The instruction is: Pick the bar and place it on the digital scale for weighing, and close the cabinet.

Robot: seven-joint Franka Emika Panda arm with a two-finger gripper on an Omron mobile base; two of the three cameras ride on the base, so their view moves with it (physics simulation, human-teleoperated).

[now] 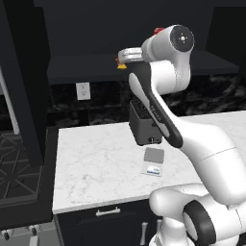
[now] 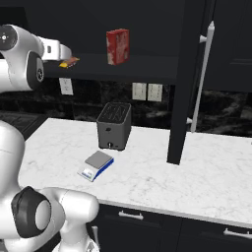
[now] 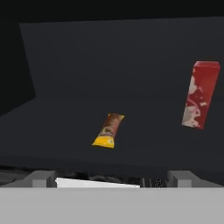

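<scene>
We had the cabinet (image 2: pixel 189 74) standing open, so its shelf could be reached. Below, on the marble surface (image 2: pixel 206 172), the digital scale (image 2: pixel 96 164) waited bare in front of the toaster (image 2: pixel 114 126). A red box (image 2: pixel 118 47) stood upright on the shelf. Our claw (image 3: pixel 112 177) was spread wide and empty, aimed at the bar (image 3: pixel 108 130) lying flat just ahead.
</scene>
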